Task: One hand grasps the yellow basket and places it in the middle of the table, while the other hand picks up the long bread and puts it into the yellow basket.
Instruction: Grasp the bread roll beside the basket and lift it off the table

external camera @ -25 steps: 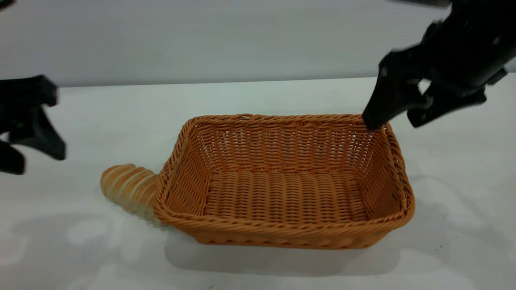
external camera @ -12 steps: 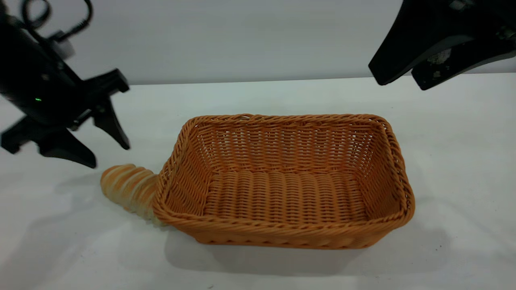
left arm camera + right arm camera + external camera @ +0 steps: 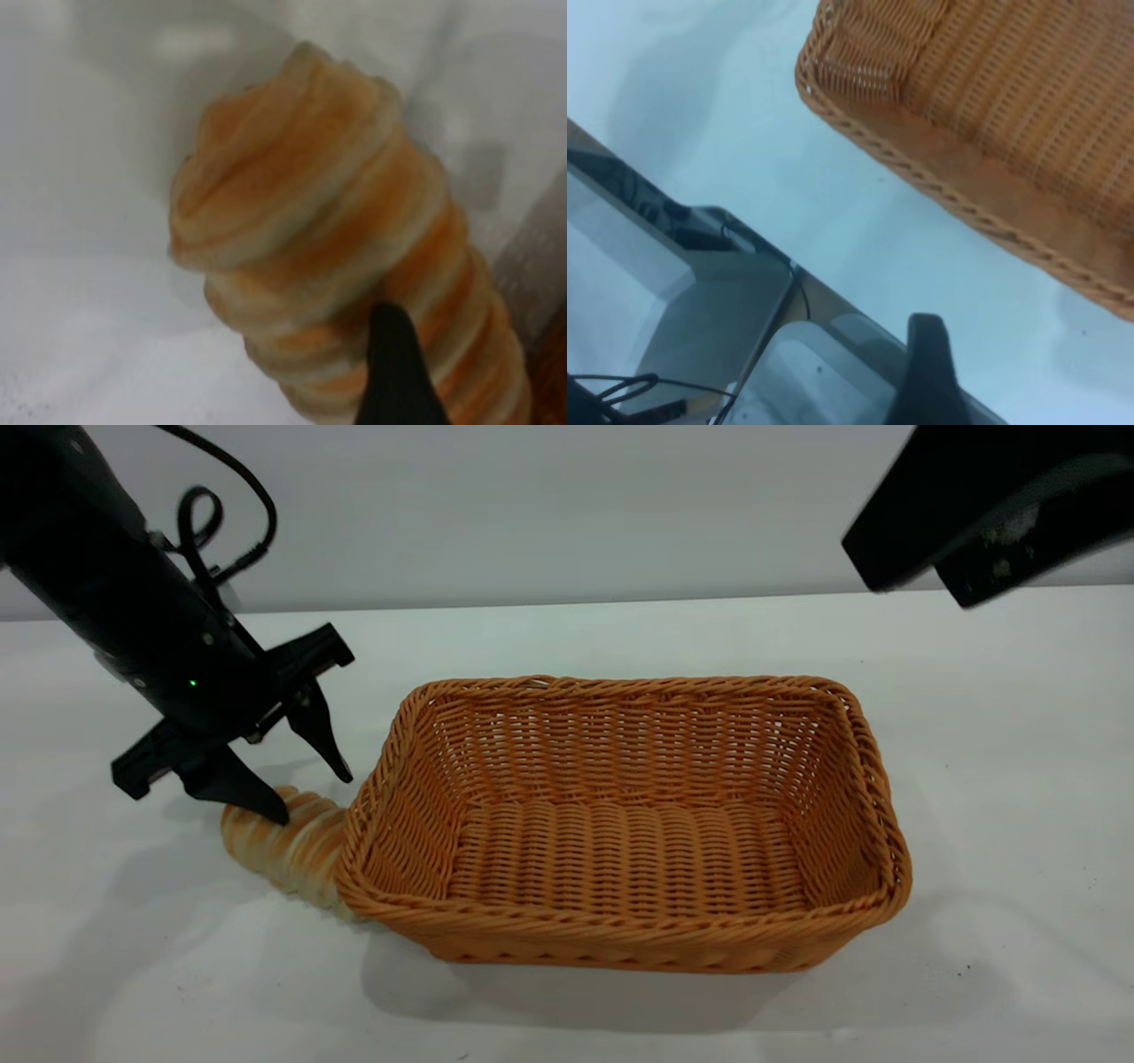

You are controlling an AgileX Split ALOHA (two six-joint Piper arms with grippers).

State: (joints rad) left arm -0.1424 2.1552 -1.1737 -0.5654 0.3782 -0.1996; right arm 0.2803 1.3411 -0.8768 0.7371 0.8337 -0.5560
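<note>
The yellow basket (image 3: 620,684) stands empty in the middle of the white table (image 3: 1019,717). The long bread (image 3: 283,850) lies on the table with one end against the basket's left end wall. My left gripper (image 3: 310,795) is open and reaches down over the bread; its near fingertip (image 3: 270,810) touches the top of the bread's free end, and the other fingertip hangs beside the basket rim. In the left wrist view the bread (image 3: 310,221) fills the picture with one fingertip (image 3: 394,372) on it. My right gripper (image 3: 917,593) is open and empty, raised above the table's far right. The basket's corner shows in the right wrist view (image 3: 966,204).
A plain grey wall runs behind the table. The right wrist view shows the table's edge and beyond it a grey frame with cables (image 3: 700,292). Bare tabletop lies in front of and to the right of the basket.
My left gripper has come in from the left and dropped onto the bread. My right gripper rose up and to the right.
</note>
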